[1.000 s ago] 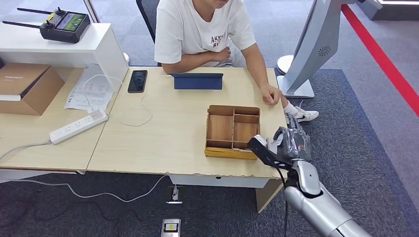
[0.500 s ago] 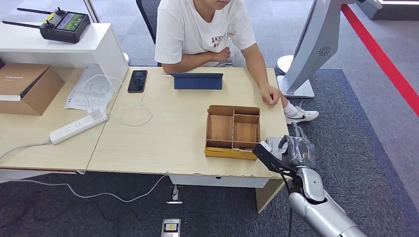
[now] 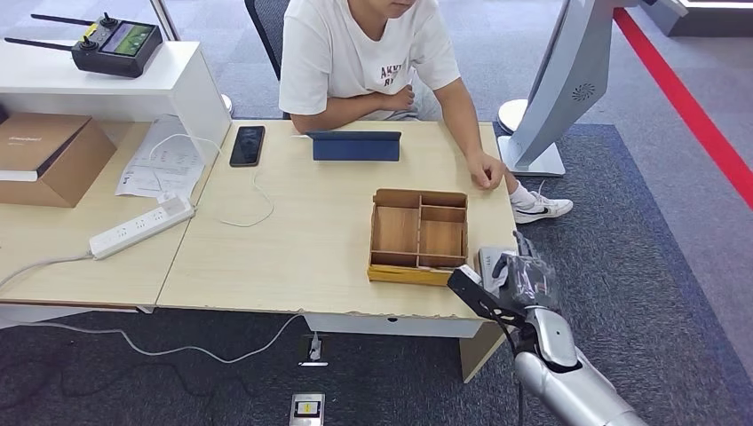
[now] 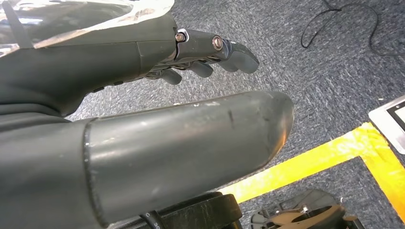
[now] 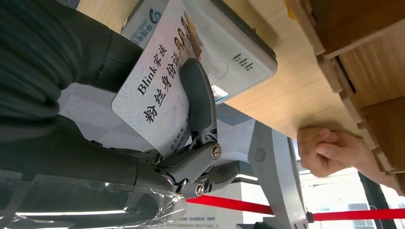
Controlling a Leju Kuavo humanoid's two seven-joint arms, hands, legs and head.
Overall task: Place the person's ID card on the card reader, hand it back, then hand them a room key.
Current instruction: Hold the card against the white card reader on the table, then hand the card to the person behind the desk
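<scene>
Though over reader (image 5: 239, 52), card (image 5: 157, 90) in robot hand (image 5: 191, 138)

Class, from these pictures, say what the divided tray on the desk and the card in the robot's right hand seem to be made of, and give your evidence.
Divided tray: looks like thin wood or plywood, unpainted and matte; brown grain and pale cut edges show.
Card, held by the right hand: probably plastic, smooth with a slight sheen; printed text and pictures, rounded corner, stays flat.

You see a glossy printed card (image 5: 157, 95) over a smooth plastic reader (image 5: 229, 52), a matt pale wood desk (image 3: 302, 240), and rough grey carpet (image 4: 310, 71).
</scene>
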